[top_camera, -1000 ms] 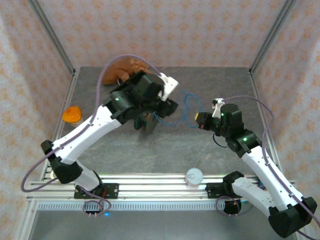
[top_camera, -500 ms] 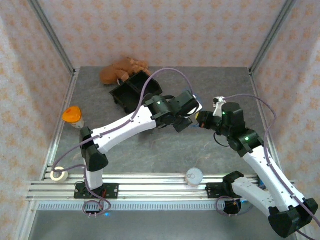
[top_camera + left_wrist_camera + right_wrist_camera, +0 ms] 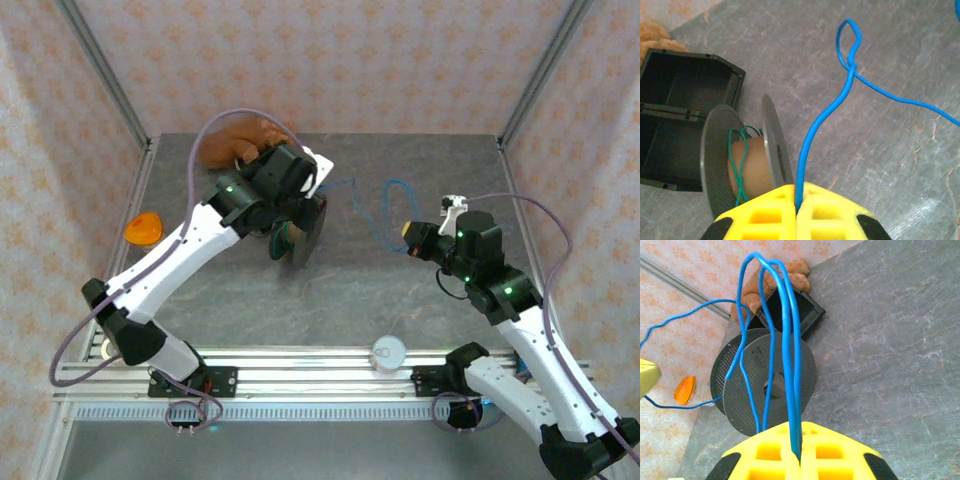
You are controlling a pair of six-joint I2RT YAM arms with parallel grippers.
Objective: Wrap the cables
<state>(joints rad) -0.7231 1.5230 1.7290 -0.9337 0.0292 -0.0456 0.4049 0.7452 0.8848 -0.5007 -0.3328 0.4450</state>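
The blue cable (image 3: 385, 200) hangs in loose loops between my two grippers above the table. My left gripper (image 3: 797, 202) is shut on one end of the blue cable (image 3: 840, 100), just above and right of the grey spool (image 3: 771, 145). The green cable (image 3: 737, 155) is wound loosely on the spool's brown core. In the top view the left gripper (image 3: 320, 190) hovers over the upright spool (image 3: 303, 238). My right gripper (image 3: 412, 232) sits right of it. The right gripper (image 3: 796, 452) is shut on several strands of the blue cable (image 3: 785, 340), facing the spool (image 3: 767, 385).
A black open box (image 3: 680, 115) lies behind the spool, with a brown plush toy (image 3: 235, 140) at the back. An orange-lidded cup (image 3: 143, 228) stands at the left edge. A white tape roll (image 3: 388, 352) rests on the front rail.
The left arm reached across to the right gripper, shut on the blue cable, and swung back over the spool with it. The right gripper shifted slightly right.
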